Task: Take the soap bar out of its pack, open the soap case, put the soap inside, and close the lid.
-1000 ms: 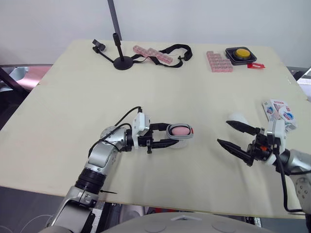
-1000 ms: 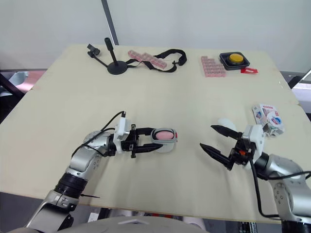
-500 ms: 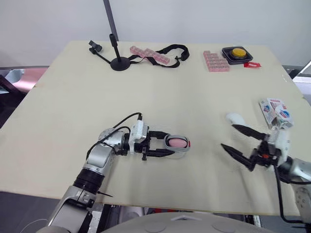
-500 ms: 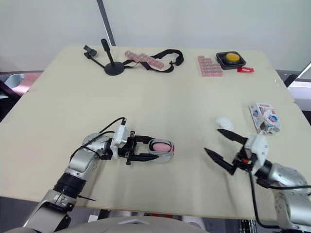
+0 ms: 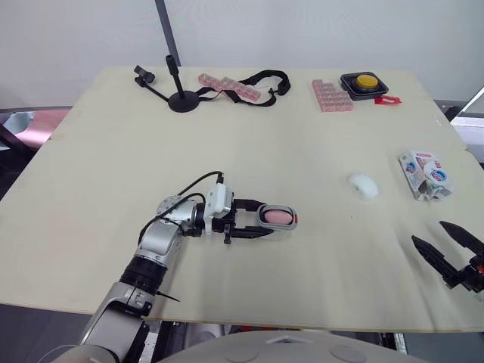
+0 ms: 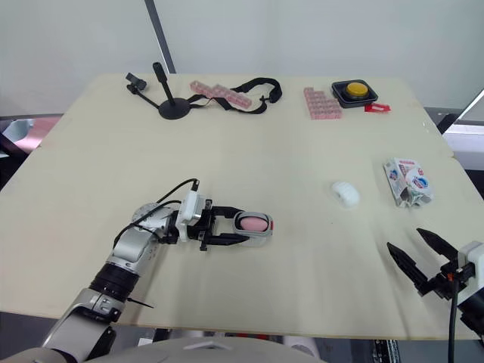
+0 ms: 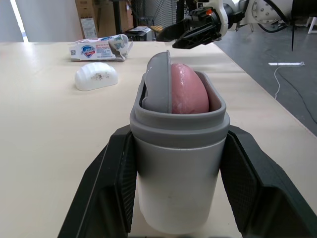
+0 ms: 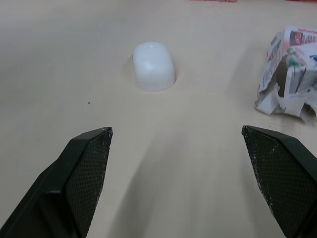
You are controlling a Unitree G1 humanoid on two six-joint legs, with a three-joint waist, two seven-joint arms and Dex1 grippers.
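My right pincer (image 5: pixel 427 231) has pulled back to the lower right, spread wide and empty. The left pincer (image 5: pixel 261 218) grips the case (image 5: pixel 278 224) at centre, pink soap (image 5: pixel 277 216) inside. The white lid (image 5: pixel 363 185) lies centre-right on the counter (image 5: pixel 302 136), so closing remains.
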